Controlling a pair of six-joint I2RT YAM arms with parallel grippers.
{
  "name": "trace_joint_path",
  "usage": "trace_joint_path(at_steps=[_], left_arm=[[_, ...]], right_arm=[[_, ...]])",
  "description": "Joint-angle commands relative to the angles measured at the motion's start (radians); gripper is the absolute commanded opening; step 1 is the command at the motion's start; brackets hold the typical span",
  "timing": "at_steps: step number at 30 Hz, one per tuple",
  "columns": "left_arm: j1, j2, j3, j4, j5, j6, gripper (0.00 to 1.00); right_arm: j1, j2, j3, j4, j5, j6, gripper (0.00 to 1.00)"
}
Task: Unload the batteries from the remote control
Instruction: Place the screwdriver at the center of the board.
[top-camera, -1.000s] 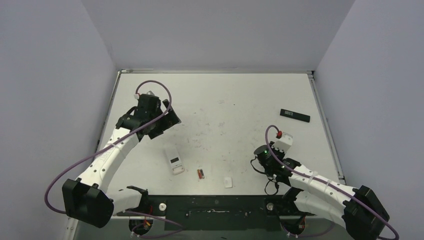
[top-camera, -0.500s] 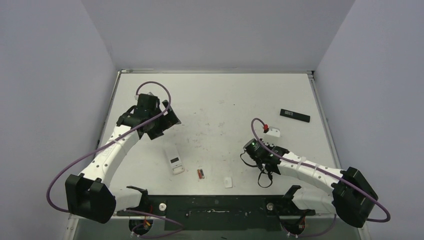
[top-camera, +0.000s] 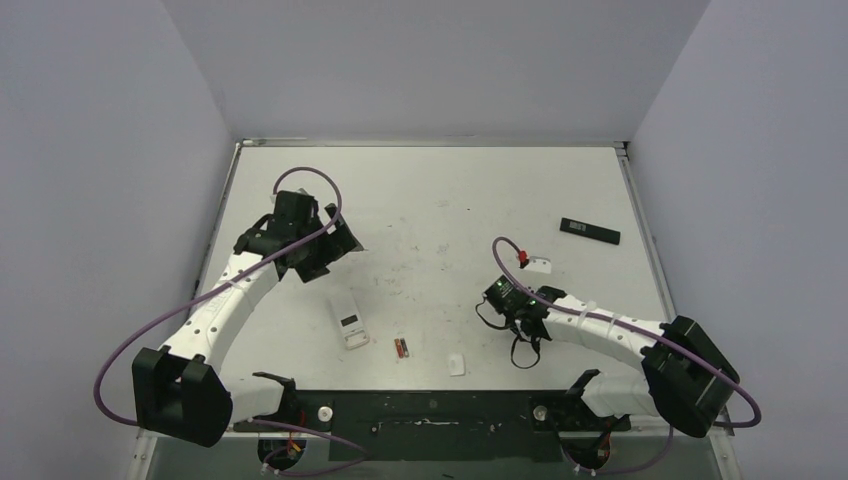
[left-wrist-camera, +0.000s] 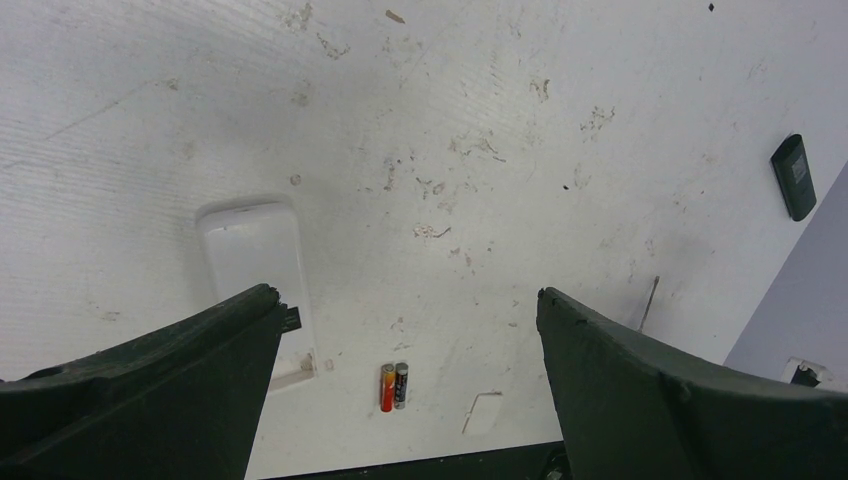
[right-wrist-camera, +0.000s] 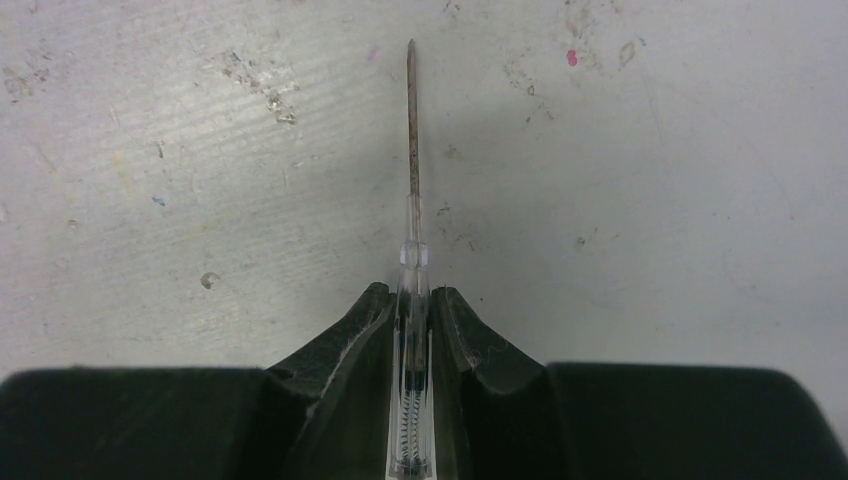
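Two batteries (top-camera: 401, 348), one orange-red and one dark, lie side by side on the table right of the white remote (top-camera: 350, 322). They also show in the left wrist view (left-wrist-camera: 394, 386), with the remote (left-wrist-camera: 258, 262) to their left. No other batteries are in view. My left gripper (top-camera: 338, 240) is open and empty, raised above the table behind the remote; in its own view it (left-wrist-camera: 408, 305) frames the batteries. My right gripper (top-camera: 495, 297) is shut (right-wrist-camera: 412, 295) on a clear-handled tool with a thin metal shaft (right-wrist-camera: 411, 130), held low over bare table right of the batteries.
A small white plastic piece (top-camera: 457, 364) lies near the front edge, right of the batteries, and also shows in the left wrist view (left-wrist-camera: 484, 412). A black remote-like bar (top-camera: 590, 231) lies at the far right. The black front rail (top-camera: 430, 410) borders the table's near edge.
My right arm has swung left, turning the gripper and tool but barely shifting the fingers. The left arm has barely shifted.
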Motion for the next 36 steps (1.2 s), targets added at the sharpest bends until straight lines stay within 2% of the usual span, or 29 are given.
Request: trace_joint_path(at_steps=[1,11,16,22,27,36], left_arm=[[0.009,-0.021,0.005,0.054,0.027,0.013,0.97],[0.018,-0.010,0.013,0.083,0.068,0.007,0.97],[0.022,-0.015,0.025,0.086,0.079,0.002,0.97],[0.029,-0.016,0.020,0.083,0.081,0.007,0.97],[0.034,-0.017,0.014,0.097,0.093,0.006,0.97],[0.039,-0.014,0.019,0.104,0.104,0.009,0.97]], right_arm=[[-0.018,-0.032,-0.017,-0.019,-0.018,0.018,0.10],[-0.060,-0.013,0.029,-0.050,-0.051,-0.071,0.12],[-0.065,0.060,0.045,-0.058,-0.053,-0.076,0.11],[-0.065,0.107,0.086,-0.114,-0.002,-0.084,0.14],[-0.064,0.146,0.101,-0.122,-0.018,-0.100,0.16],[-0.061,0.142,0.104,-0.126,-0.011,-0.095,0.19]])
